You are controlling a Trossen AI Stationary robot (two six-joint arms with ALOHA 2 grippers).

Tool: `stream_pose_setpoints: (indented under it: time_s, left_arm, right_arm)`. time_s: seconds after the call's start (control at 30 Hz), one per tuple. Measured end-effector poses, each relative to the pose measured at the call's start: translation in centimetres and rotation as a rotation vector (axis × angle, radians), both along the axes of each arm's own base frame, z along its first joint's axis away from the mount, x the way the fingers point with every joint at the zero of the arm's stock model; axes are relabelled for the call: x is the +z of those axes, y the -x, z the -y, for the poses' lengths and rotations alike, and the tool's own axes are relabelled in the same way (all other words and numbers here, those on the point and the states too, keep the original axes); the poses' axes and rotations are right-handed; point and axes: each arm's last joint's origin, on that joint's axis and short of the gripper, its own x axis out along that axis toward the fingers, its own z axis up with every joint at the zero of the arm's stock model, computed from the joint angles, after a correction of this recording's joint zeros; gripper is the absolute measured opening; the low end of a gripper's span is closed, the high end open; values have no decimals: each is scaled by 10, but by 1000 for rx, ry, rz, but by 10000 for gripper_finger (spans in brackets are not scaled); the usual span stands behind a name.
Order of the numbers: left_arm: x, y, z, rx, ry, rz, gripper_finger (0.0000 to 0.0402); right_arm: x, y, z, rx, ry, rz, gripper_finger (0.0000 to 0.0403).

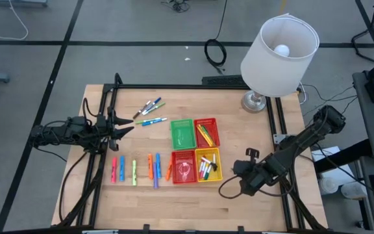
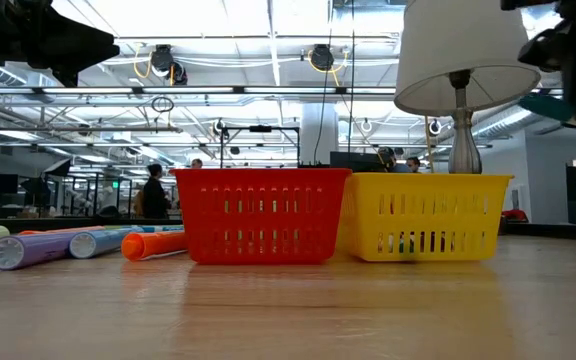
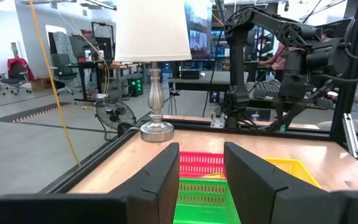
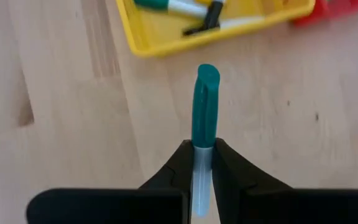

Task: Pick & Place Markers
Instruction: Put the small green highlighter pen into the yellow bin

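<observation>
Right wrist view: right gripper (image 4: 202, 163) clamped on marker (image 4: 204, 102), teal cap, pale white barrel; long axis in line with fingers, cap end out toward yellow basket (image 4: 148, 34), held above bare table (image 4: 55, 93). No legible writing or label. High view: right gripper (image 1: 247, 176) just right of yellow basket (image 1: 217, 174); loose markers (image 1: 135, 170) in a row left of red basket (image 1: 173, 177). Left gripper (image 3: 199, 174) open, empty, facing green basket (image 3: 205, 205); seen at left table edge (image 1: 123, 127)
</observation>
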Motion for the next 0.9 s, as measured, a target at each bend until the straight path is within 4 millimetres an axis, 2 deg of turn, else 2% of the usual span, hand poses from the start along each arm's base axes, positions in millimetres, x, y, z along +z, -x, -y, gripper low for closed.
stream_pose_setpoints:
  time_s: [0.33,0.43,0.9]
  left_arm:
    - [0,0,0,0,0,0,134]
    - [0,0,0,0,0,0,134]
    - [0,0,0,0,0,2,134]
  right_arm:
    - [4,-17,4,76,55,135,23]
    - [4,-24,6,116,59,222,22]
    - [-28,-46,43,259,-33,740,22]
